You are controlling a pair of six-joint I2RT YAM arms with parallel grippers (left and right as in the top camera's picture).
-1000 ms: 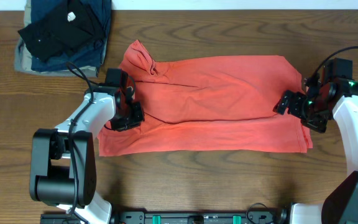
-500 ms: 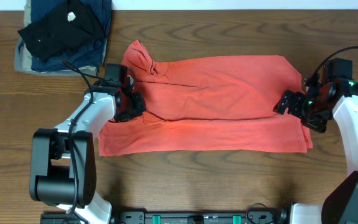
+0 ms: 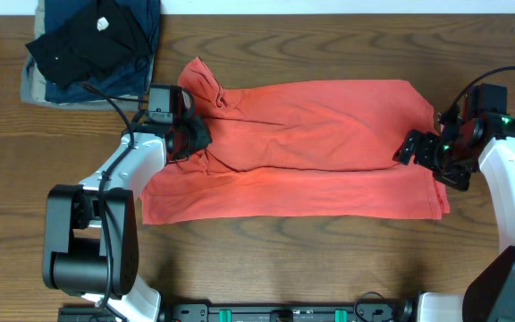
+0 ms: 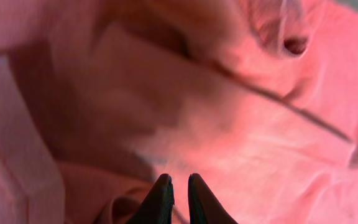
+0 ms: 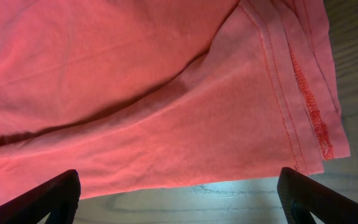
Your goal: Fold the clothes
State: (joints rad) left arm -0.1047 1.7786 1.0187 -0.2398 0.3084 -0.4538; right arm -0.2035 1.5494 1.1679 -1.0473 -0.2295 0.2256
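Observation:
The orange-red T-shirt (image 3: pixel 311 143) lies flat across the middle of the table, doubled over lengthwise with its lettering hidden. My left gripper (image 3: pixel 193 139) sits on the shirt's left end near the collar. Its jaws (image 4: pixel 179 186) are pressed almost together on a pinch of the red cloth (image 4: pixel 260 124). My right gripper (image 3: pixel 426 154) is at the shirt's right end. Its fingers (image 5: pixel 179 193) are spread wide and empty, just above the hemmed edge of the shirt (image 5: pixel 135 74) and the bare wood beside it.
A stack of folded black, navy and khaki garments (image 3: pixel 92 45) lies at the back left corner, close behind my left arm. The wooden table (image 3: pixel 284 259) shows bare in front of the shirt and to the right of the hem (image 5: pixel 347 37).
My left gripper has moved away from me along the shirt's left end toward the collar, dragging cloth with it. The right arm has not moved.

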